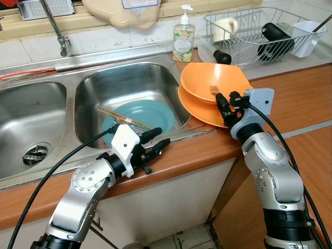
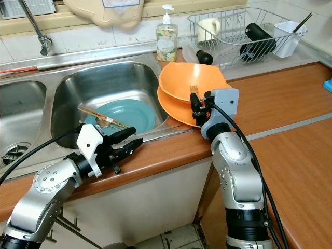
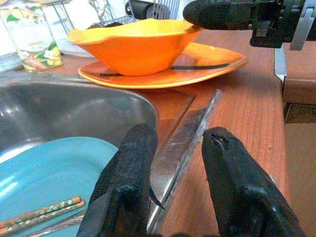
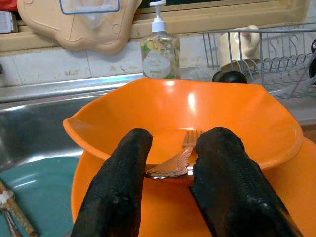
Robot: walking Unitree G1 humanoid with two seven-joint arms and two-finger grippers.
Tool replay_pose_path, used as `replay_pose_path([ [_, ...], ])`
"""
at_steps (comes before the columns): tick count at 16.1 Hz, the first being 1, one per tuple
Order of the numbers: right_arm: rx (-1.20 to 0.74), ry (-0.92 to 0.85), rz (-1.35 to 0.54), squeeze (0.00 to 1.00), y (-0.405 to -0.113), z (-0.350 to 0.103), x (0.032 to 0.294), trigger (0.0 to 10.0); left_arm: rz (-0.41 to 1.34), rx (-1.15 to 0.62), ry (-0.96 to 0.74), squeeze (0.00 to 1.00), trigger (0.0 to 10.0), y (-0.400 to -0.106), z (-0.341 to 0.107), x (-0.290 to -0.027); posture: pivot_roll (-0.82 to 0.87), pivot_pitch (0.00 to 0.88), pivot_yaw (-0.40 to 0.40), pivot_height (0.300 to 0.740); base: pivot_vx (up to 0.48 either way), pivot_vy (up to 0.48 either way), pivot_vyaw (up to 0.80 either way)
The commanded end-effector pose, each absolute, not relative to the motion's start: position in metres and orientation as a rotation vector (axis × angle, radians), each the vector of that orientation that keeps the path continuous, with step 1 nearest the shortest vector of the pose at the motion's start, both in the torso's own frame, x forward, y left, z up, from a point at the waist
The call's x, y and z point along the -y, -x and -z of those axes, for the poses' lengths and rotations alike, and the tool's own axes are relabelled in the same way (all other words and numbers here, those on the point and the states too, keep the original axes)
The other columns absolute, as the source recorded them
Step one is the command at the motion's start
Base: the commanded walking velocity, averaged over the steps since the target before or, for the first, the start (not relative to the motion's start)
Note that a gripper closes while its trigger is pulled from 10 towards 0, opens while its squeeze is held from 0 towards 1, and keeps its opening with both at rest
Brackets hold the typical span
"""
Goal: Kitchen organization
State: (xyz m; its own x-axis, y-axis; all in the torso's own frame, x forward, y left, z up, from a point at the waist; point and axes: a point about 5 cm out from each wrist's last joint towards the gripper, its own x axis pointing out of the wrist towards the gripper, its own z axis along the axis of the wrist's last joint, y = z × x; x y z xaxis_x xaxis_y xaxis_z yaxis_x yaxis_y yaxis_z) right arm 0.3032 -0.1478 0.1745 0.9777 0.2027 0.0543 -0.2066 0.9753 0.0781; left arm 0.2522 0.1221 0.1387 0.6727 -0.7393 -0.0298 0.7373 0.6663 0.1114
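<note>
At a fork (image 4: 175,160) in the orange bowl (image 1: 212,82) at frame centre, the right gripper (image 4: 170,190) has its jaws open around the handle. The left gripper (image 3: 173,182), jaws apart and empty, hovers at the sink (image 1: 93,83) edge; a teal plate (image 1: 140,116) and chopsticks (image 1: 124,118) remain inside, so much seems left.

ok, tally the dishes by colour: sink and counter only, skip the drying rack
Orange: 2, the bowl stacked on the plate, both on the counter
Teal: 1, the plate in the sink
Total: 3
</note>
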Motion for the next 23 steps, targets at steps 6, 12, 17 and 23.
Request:
replay_pose_path([
  [6, 0.052, -0.074, -0.213, 0.00, -0.304, -0.178, 0.147, 0.0, 0.835, 0.021, -0.141, 0.00, 10.0, -0.254, -0.141, -0.121, 0.00, 0.000, 0.077, 0.740, 0.000, 0.000, 0.00],
  [12, 0.168, -0.057, -0.250, 0.00, -0.303, -0.210, 0.148, 0.0, 0.820, 0.123, -0.288, 0.00, 10.0, -0.263, -0.158, -0.116, 0.00, 0.000, 0.082, 0.740, 0.000, 0.000, 0.00],
  [17, 0.191, -0.047, -0.420, 0.00, -0.293, -0.229, 0.133, 0.0, 0.818, 0.218, -0.433, 0.00, 10.0, -0.270, -0.173, -0.109, -0.01, 0.000, 0.083, 0.740, 0.000, 0.000, 0.00],
  [23, 0.121, 0.011, -0.672, 0.00, -0.274, -0.228, 0.108, 0.0, 0.704, 0.369, -0.590, 0.00, 10.0, -0.282, -0.189, -0.110, -0.02, 0.000, 0.084, 0.740, 0.000, 0.000, 0.00],
])
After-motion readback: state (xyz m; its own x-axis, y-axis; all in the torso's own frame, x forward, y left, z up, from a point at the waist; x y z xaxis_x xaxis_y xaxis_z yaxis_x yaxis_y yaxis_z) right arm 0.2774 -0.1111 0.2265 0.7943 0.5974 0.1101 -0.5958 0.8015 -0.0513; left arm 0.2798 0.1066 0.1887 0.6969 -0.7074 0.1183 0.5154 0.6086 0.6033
